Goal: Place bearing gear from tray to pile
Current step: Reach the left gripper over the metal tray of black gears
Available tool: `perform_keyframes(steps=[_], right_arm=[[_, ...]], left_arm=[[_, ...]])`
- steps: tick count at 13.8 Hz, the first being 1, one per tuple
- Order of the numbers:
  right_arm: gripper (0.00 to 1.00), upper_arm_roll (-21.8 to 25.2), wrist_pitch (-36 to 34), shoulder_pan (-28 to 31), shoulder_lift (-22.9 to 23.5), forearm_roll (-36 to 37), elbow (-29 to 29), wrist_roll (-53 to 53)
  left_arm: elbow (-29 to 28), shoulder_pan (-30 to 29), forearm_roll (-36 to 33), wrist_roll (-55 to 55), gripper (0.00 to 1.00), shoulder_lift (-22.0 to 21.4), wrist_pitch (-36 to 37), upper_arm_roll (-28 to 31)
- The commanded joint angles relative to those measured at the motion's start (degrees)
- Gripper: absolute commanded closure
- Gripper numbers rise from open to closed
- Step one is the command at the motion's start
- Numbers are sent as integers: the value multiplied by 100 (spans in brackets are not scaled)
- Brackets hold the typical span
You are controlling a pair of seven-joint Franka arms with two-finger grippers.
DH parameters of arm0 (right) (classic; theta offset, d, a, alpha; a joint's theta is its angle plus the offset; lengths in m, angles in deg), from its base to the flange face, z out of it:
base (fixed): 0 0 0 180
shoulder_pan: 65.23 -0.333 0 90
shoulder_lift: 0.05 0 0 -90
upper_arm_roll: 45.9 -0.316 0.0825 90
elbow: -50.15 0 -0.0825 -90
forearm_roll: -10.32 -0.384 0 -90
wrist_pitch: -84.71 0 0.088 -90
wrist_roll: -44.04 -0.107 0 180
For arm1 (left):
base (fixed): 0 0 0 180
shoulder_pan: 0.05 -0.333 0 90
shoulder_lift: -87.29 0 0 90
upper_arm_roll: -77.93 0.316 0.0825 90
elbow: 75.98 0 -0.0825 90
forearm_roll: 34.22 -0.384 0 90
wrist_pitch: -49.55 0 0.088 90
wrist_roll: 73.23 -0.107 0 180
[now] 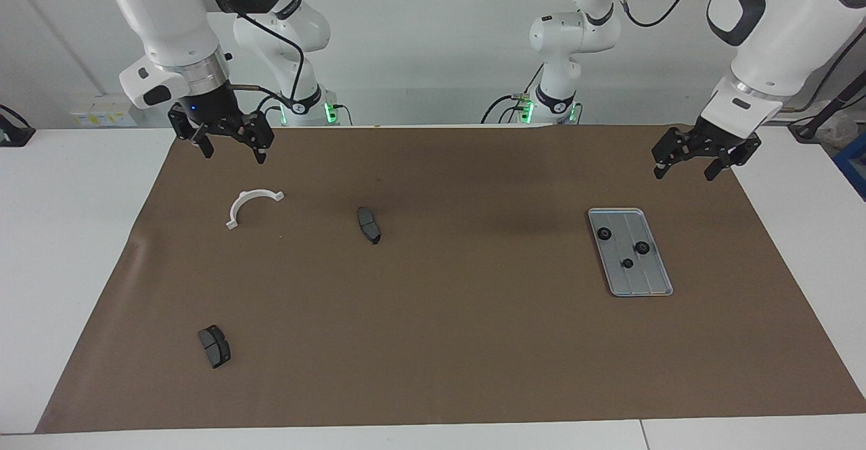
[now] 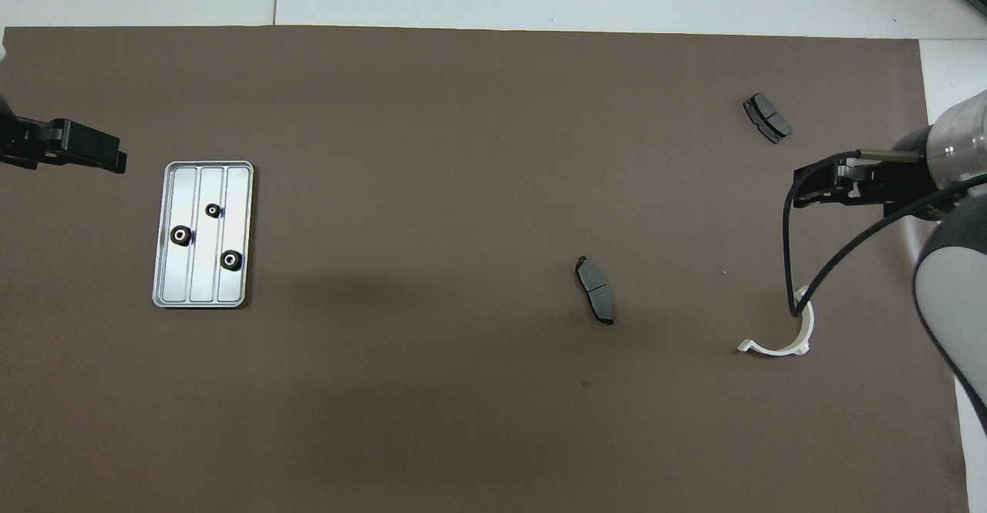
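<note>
High above the brown paper mat (image 1: 433, 315), both grippers hang in the air with nothing in them. The left gripper (image 1: 685, 171), black and two-fingered on its white arm, is over the mat at the left arm's end, by the tray's end farthest from the robots, its fingers spread apart. The right gripper (image 1: 232, 151) is over the mat's edge at the right arm's end, high above the white bracket, and its fingers are spread as well.

Nearest the robots, at the right arm's end, lies the white half-ring plastic bracket (image 1: 251, 206), flat on the mat. Toward the middle of the table and slightly farther out rests a dark grey curved brake pad (image 1: 369, 225), well apart from the bracket.

At the left arm's end sits the flat rectangular silver-grey metal tray (image 1: 649, 284) with rounded corners, raised rim and lengthwise grooves. Three small black round bearing gears lie in it, apart from each other: one gear (image 1: 605, 234) nearest the robots, a second gear (image 1: 641, 248) in the middle of the tray's length, and a smaller third gear (image 1: 627, 263) farthest out.

Farthest from the robots, at the right arm's end, a second dark grey brake pad (image 1: 214, 346) lies alone on the mat, well apart from the bracket and the first pad.
</note>
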Motion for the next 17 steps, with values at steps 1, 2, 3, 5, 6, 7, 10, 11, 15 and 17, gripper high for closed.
perform_keyframes(steps=[1,2,3,5,6,7,10,11,15,17], right_arm=[[0,-38,-29,106,-10,-159,19,192],[0,-38,-29,106,-10,-159,11,192],[0,-38,-29,97,-10,-159,19,192],[0,-38,-29,106,-10,-159,19,192],[0,-38,-29,106,-10,-159,19,192],[0,-38,-20,106,-10,-159,19,192],[0,-38,-29,106,-10,-159,10,192],[0,-38,-29,106,-10,-159,19,192],[0,-38,-29,106,-10,-159,19,192],[0,-38,-29,106,-10,-159,19,192]], left_arm=[[-259,-121,-106,29,0,201,-497,-24],[-330,-122,-106,46,0,280,-638,-16],[-426,-130,-106,64,0,342,-778,-15],[-672,-122,-106,143,0,360,-946,-15],[-778,-122,-123,239,0,377,-1043,-15],[-901,-113,-141,362,0,429,-1191,-15],[-1165,-25,-141,599,4,587,-1640,-15],[-1218,-8,-149,705,7,606,-1720,-15],[-1639,63,-150,846,17,615,-2070,-15],[-1798,72,-150,864,20,615,-2221,-15]])
